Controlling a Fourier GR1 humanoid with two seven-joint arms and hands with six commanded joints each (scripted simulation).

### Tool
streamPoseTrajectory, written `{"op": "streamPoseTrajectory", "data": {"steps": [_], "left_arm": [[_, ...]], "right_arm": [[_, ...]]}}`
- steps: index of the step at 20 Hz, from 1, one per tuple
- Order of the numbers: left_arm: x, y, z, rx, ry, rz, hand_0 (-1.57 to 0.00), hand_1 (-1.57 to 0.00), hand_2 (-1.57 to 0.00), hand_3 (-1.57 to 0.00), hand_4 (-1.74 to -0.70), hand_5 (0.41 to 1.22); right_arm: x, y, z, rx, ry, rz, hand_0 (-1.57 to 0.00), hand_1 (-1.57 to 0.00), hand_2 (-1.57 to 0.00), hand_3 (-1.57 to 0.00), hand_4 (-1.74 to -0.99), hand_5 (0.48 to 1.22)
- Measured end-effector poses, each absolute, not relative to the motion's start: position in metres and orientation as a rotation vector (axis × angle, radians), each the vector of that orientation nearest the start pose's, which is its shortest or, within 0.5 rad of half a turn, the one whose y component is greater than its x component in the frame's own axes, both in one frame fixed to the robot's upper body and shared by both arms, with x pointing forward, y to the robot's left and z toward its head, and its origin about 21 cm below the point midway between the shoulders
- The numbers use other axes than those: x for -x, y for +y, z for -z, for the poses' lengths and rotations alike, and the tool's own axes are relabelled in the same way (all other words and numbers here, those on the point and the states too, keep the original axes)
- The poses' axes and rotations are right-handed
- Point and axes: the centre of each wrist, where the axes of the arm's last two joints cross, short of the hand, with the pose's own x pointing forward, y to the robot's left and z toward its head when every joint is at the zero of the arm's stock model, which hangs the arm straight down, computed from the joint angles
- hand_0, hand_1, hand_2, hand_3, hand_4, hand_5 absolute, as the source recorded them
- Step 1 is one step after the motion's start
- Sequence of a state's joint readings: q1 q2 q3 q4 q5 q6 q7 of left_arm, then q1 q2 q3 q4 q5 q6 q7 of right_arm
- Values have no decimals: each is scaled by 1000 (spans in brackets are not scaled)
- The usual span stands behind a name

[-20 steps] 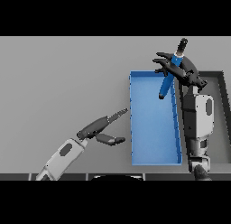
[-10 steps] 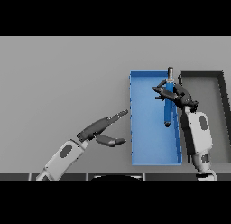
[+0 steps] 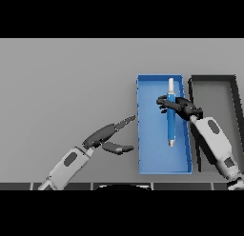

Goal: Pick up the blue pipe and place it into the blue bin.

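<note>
The pipe is now seen low inside the bin, lying lengthwise near the right wall, with its pale tip toward the far end. A second ago it was held high above the bin's far right corner and tilted; since then it has been brought down and turned until it runs parallel to the bin's long sides. The right robot hand is curled round the pipe's upper part, fingers wrapped across it from the right, so the grasp has not been let go. Whether the pipe already rests on the bin floor cannot be told from this view. The task is judged nearly done: only the release and a clean withdrawal of the hand appear to be left, and care is called for so that the pipe is not dragged up with the fingers. The left robot hand is kept idle on the surface just left of the bin, fingers straight. A dark tray is seen beside the bin on the right.
</note>
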State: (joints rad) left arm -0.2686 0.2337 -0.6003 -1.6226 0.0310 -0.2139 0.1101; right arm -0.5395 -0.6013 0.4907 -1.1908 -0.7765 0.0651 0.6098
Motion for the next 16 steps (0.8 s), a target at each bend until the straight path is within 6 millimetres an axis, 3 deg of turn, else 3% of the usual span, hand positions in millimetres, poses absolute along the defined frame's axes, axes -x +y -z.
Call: {"op": "streamPoseTrajectory", "data": {"steps": [4,7,16], "left_arm": [[-255,124,-49,431,-1538,958,1,1,1,1,-831,471],[-253,120,-50,426,-1521,960,1,1,1,1,-829,471],[-250,120,-47,412,-1516,969,1,1,1,1,-826,474]], "right_arm": [[-346,-255,-70,-128,-836,-510,-123,-94,-91,-55,-1189,880],[-349,-256,-71,-104,-847,-494,-63,-48,-46,-27,-1188,818],[-346,-251,-66,-101,-859,-500,-20,-15,-14,-8,-1186,769]]}}
